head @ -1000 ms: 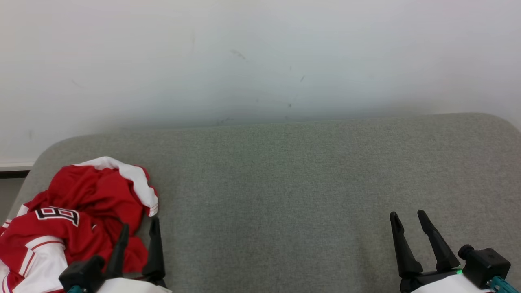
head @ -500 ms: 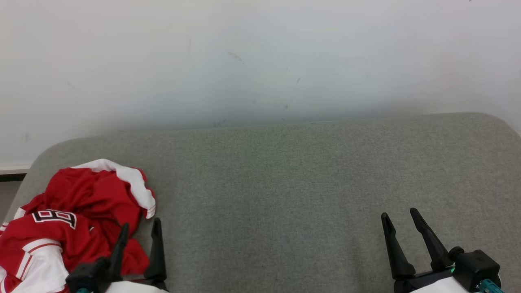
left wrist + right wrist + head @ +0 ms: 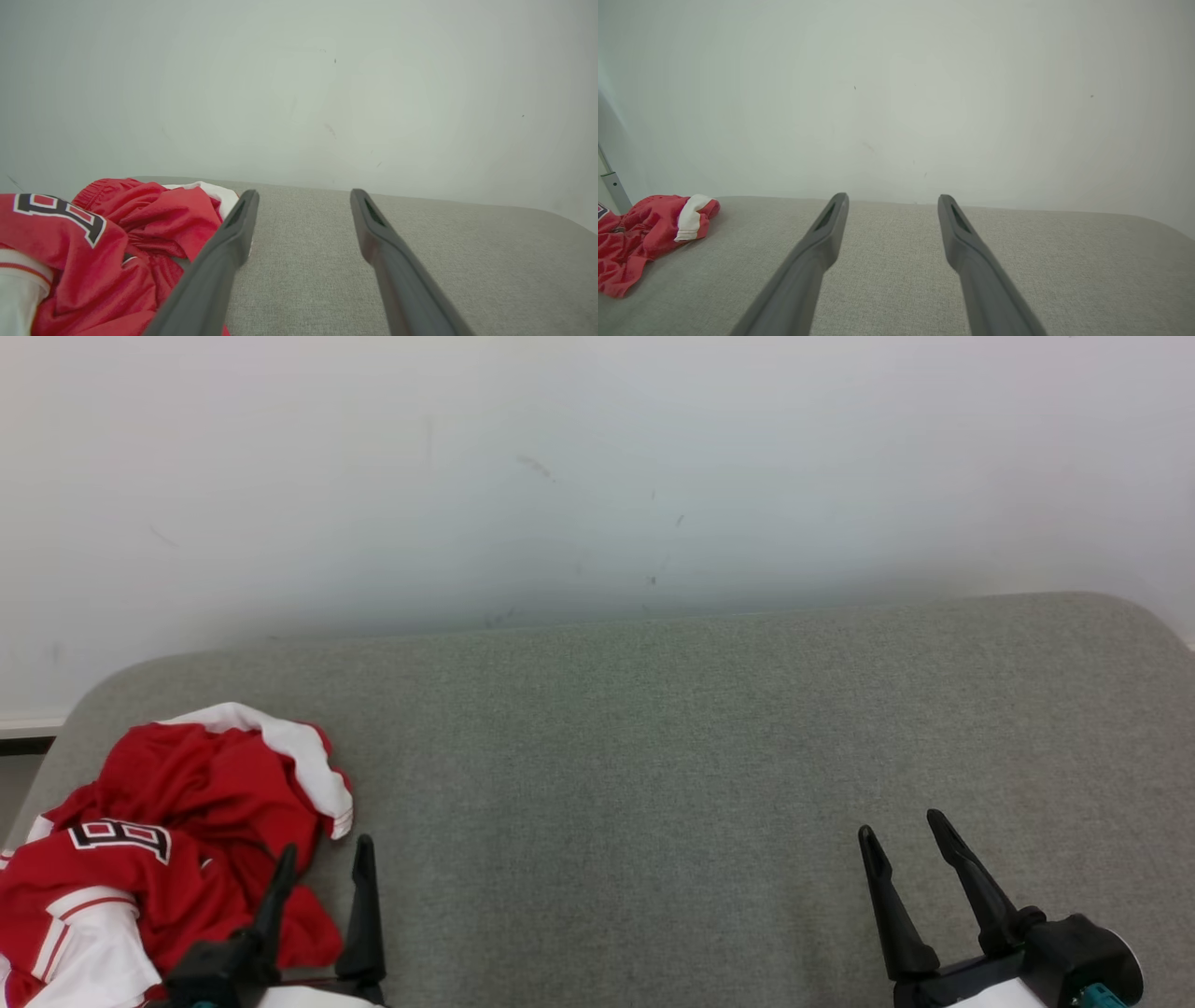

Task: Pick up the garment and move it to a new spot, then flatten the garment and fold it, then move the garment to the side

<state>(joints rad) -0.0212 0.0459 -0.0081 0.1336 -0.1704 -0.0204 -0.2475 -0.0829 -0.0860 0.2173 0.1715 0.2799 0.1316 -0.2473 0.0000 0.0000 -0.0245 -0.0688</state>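
Tagging the garment (image 3: 159,831) first: we see a red and white jersey, crumpled in a heap at the near left corner of the surface (image 3: 653,756), up against its left edge. A black-outlined number (image 3: 121,835) faces up on one red fold. A white band (image 3: 308,765) curls along the heap's far right side. Not flat, not folded, nothing gripping it.

Left gripper (image 3: 326,843) sits at the near edge, just right of the heap, fingers spread wide with nothing between them. In the head view its left finger overlaps the garment's red hem and its right finger is over bare grey fabric. The left wrist view shows the same: the heap lies to the left of the fingers and the gap between them is over plain surface. We cannot tell whether the left finger touches the cloth.

Right gripper (image 3: 900,821) is at the near right part of the surface, well apart from the garment, fingers spread wide, holding nothing, bare fabric under it.

The surface is grey, padded, with rounded far corners. A white scuffed wall (image 3: 597,476) stands behind its far edge.
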